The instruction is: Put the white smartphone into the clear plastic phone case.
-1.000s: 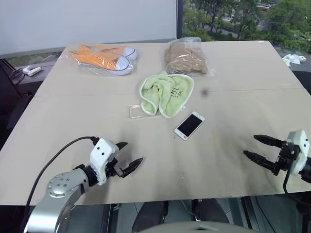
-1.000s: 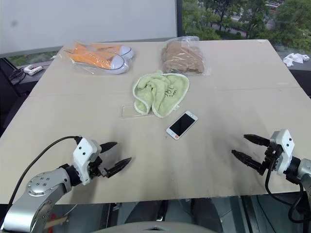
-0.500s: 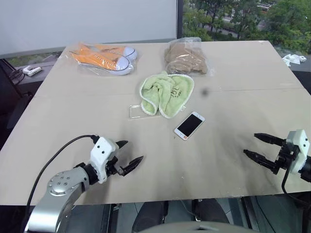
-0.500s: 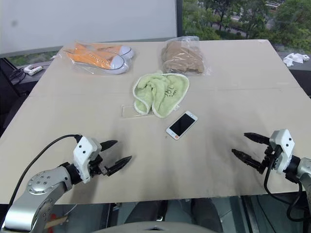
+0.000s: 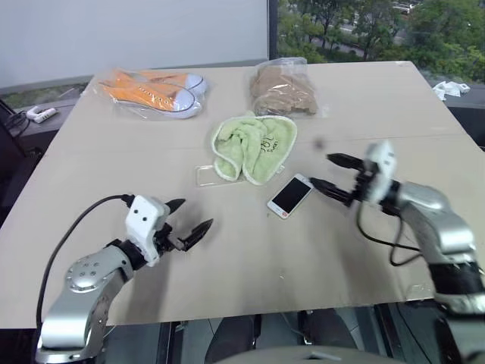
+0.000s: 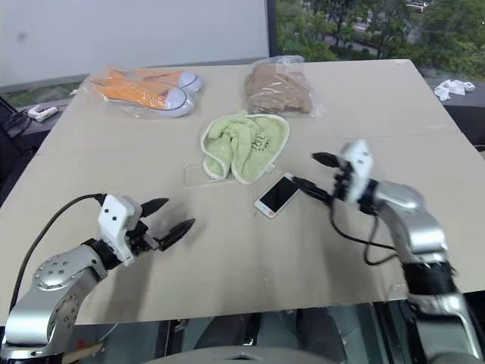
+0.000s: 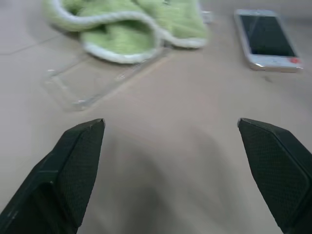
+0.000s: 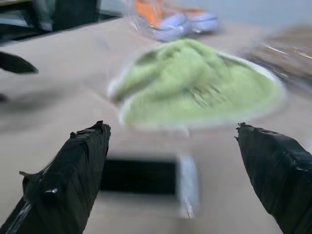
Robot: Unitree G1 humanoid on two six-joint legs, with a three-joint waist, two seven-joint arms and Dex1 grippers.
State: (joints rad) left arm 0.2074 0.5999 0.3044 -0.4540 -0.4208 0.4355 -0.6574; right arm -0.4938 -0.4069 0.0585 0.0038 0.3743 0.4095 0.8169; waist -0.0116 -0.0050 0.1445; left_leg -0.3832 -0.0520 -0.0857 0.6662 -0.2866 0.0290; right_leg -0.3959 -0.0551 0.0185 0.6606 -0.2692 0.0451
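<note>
Fingers spread wide and empty on our right gripper (image 5: 331, 172), which hangs just beside the white smartphone with its black screen (image 5: 289, 196), lying flat near the middle of the beige tabletop (image 5: 250, 258). Our left gripper (image 5: 189, 218) is released too, grasping nothing, low over the near left part of the tabletop and well apart from the phone. We see the clear plastic phone case (image 5: 206, 175) flat just left of the tabletop's middle, touching the crumpled green cloth (image 5: 255, 146).
</note>
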